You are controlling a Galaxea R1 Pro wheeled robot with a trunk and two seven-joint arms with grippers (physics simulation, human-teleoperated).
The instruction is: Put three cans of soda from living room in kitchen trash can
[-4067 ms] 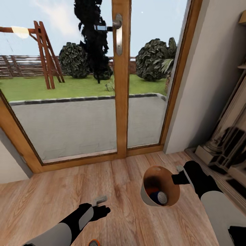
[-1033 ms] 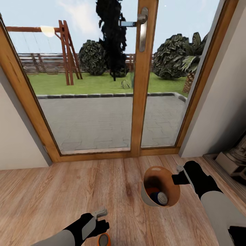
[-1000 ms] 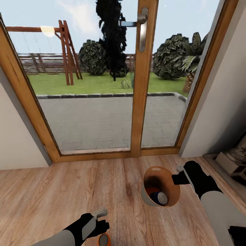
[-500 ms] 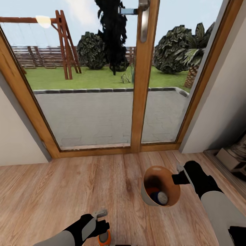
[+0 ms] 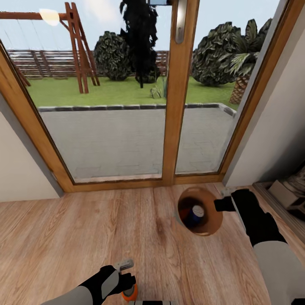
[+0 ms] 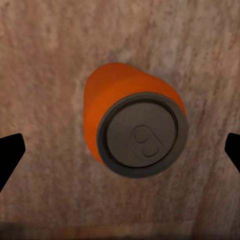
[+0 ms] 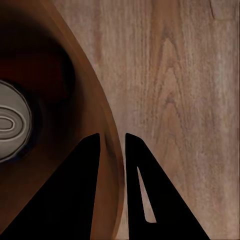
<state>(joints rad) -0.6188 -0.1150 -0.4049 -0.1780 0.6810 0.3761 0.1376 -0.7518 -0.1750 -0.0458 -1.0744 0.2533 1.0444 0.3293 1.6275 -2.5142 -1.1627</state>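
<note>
The tash can [image 5: 210,224] hangs tilted just above the wooden floor, its tan inside facing me. My right gripper [image 5: 221,205] is shut on its rim [image 7: 109,130], one finger inside and one finger [image 7: 150,200] outside. Two cans lie in it: a blue-and-white one [image 5: 195,213] and an orange one [image 5: 183,217]; a grey lid [image 7: 10,125] shows in the right wrist view. A third can of soda [image 5: 131,293] stands upright on the floor. My left gripper [image 5: 128,283] hovers right above that can [image 6: 135,125], open, with its fingertips [image 6: 10,155] far apart on either side.
A glass patio door with a wooden frame [image 5: 178,110] stands straight ahead, the garden behind it. White walls close in at the left [image 5: 21,169] and the right [image 5: 275,127]. A stone plinth [image 5: 290,190] sits on the floor at the far right.
The head view has tipped and shifted. My right arm has reached forward and the bin sits farther out and lower. The left gripper stays over the floor can.
</note>
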